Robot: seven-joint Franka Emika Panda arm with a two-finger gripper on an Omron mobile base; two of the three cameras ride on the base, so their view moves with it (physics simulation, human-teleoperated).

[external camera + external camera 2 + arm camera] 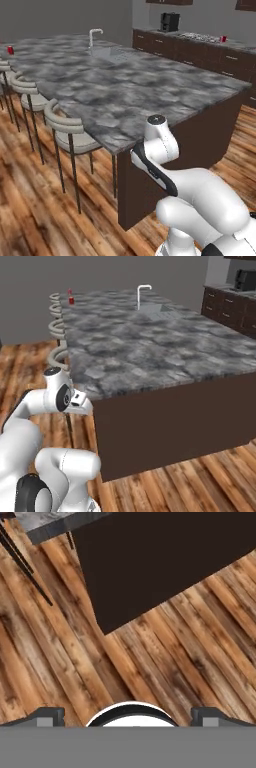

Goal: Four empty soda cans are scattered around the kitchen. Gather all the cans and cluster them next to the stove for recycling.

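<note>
Beside island (150, 100) corner, gripper (127, 717) open

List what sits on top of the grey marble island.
A red soda can at the far stool-side corner, plus a white faucet over the sunken sink; the basin's inside is hidden.

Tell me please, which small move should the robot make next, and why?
Probably drive the base along the island toward the red soda can at its far corner by the stools. The gripper is open, holds nothing and faces the wooden floor, so no can seems reachable. Another can already stands beside the stove.
</note>
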